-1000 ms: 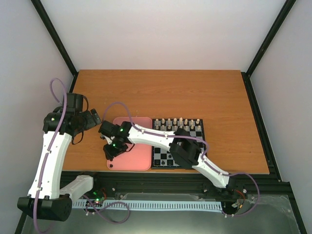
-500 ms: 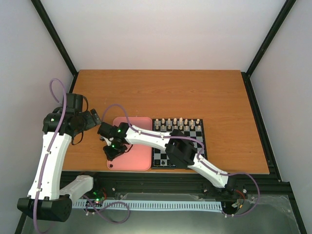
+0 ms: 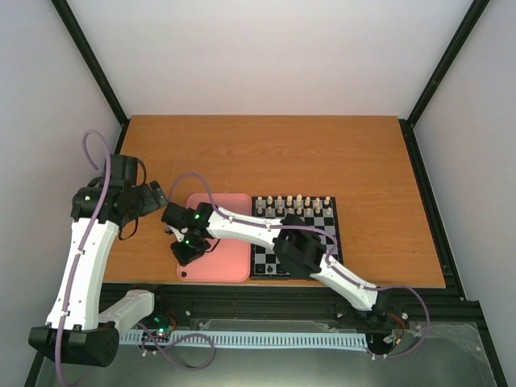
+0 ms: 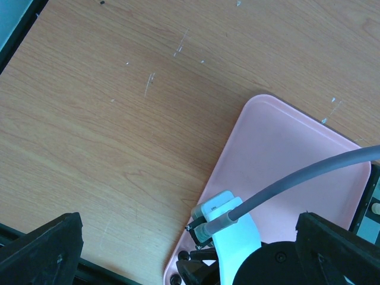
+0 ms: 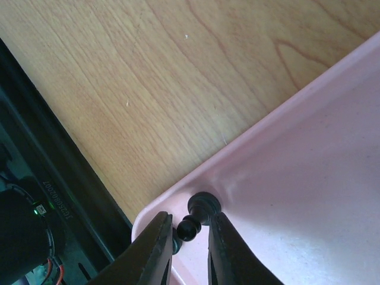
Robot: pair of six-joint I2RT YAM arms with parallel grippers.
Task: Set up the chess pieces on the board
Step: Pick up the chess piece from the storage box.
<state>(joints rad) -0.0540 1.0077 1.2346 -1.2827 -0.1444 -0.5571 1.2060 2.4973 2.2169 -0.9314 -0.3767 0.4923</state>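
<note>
pick-up step: the right claw (image 5: 190, 221), narrowly spread, straddles a black chess piece (image 5: 200, 208) lying in a corner of the pink tray (image 5: 309, 178). next it should pinch, lift, and carry it to the board (image 3: 324, 229).

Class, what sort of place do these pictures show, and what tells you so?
Probably a robotics lab test cell: two robot arms at a wooden table, black frame rails with blank white walls, and a chessboard.
</note>
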